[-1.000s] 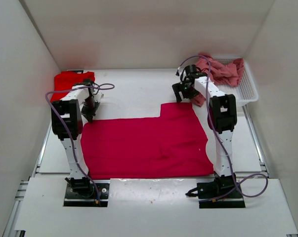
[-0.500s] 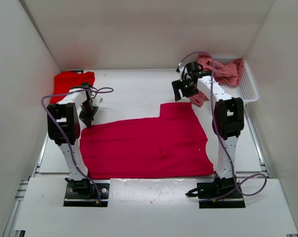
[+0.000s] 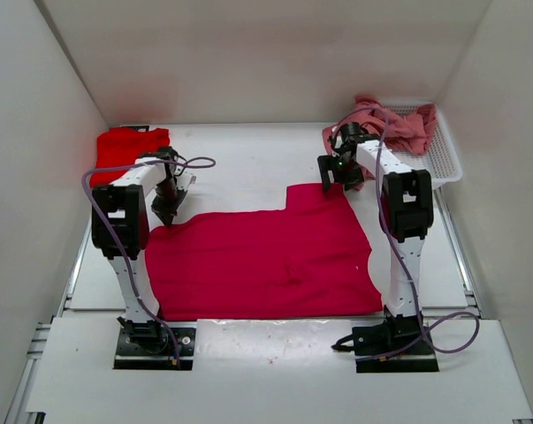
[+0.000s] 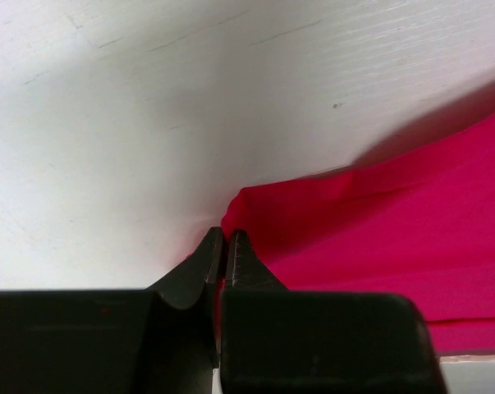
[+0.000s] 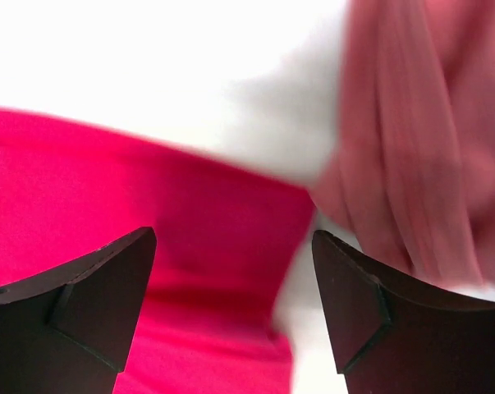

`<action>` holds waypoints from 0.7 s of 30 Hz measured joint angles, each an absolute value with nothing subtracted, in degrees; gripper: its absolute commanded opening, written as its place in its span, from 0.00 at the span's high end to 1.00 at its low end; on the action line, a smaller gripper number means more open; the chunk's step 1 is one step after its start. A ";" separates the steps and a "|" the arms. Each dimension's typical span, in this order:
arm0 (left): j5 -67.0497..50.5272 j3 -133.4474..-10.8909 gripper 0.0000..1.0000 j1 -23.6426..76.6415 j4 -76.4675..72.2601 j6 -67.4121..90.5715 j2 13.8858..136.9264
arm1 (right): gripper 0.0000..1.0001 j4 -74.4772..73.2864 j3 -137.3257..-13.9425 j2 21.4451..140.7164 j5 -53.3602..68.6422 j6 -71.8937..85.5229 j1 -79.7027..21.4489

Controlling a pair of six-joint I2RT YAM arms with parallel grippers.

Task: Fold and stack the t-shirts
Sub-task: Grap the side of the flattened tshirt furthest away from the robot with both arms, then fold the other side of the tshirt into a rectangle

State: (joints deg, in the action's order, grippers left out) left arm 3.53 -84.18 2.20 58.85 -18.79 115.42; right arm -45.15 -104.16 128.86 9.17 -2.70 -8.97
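A crimson-magenta t-shirt (image 3: pixel 266 256) lies spread flat mid-table. My left gripper (image 3: pixel 167 210) sits at its far left corner, shut, with a sliver of the cloth pinched between the fingertips (image 4: pixel 239 246); the corner (image 4: pixel 255 205) bunches up there. My right gripper (image 3: pixel 337 172) hovers open over the shirt's far right corner (image 5: pixel 190 238), nothing between its fingers. A bright red t-shirt (image 3: pixel 129 146) lies folded at the back left. The salmon pink t-shirt (image 3: pixel 399 124) is crumpled in the basket and hangs over its left edge (image 5: pixel 419 148).
A white mesh basket (image 3: pixel 447 159) stands at the back right against the wall. White walls close in the table on three sides. Cables loop off both arms. Bare tabletop (image 3: pixel 239 159) runs along the back between the red shirt and the basket.
My right gripper has come right and down to the shirt's far right corner. The left gripper swayed left, then came back right at the far left corner, with the cloth edge shifting slightly.
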 measured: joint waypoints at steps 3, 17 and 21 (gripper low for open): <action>3.55 -84.18 1.00 1.89 58.87 -18.81 115.42 | 0.27 -44.49 -107.55 131.02 9.10 -1.96 -10.57; 3.60 -84.40 1.00 0.86 59.16 -19.03 115.42 | 1.00 -42.81 -110.41 133.34 9.39 -2.68 -13.91; 3.57 -85.76 1.00 0.80 59.53 -19.20 115.20 | 1.00 -42.37 -108.31 131.31 11.40 -4.89 -13.43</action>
State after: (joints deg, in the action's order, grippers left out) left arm 3.57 -85.76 0.80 59.53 -19.20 115.20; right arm -42.37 -108.31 131.31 11.40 -4.89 -13.43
